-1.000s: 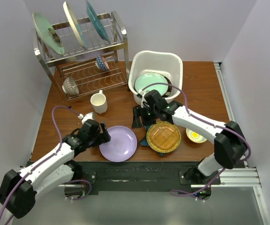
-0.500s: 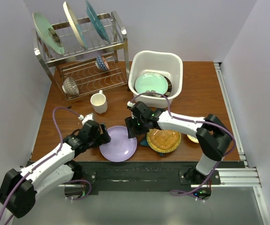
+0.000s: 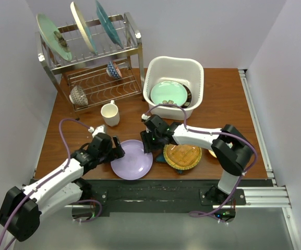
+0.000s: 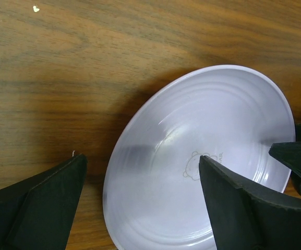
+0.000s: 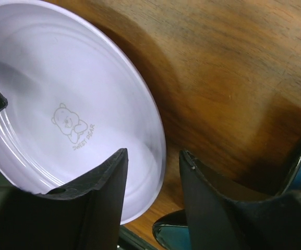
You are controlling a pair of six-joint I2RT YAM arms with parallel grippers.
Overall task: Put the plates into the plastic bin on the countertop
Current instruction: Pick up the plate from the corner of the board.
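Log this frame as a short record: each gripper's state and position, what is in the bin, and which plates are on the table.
left gripper: jaws open, straddling the left rim of the lavender plate
right gripper: jaws open, with the same plate's right rim between them
plastic bin: holds a mint plate, with a dark-rimmed plate partly under it
on table: lavender plate, amber plate
lavender plate lifted: no

Front-left plate (image 3: 132,161) lies between left pincer (image 3: 118,150) and right pincer (image 3: 146,143), bin (image 3: 173,60) behind.
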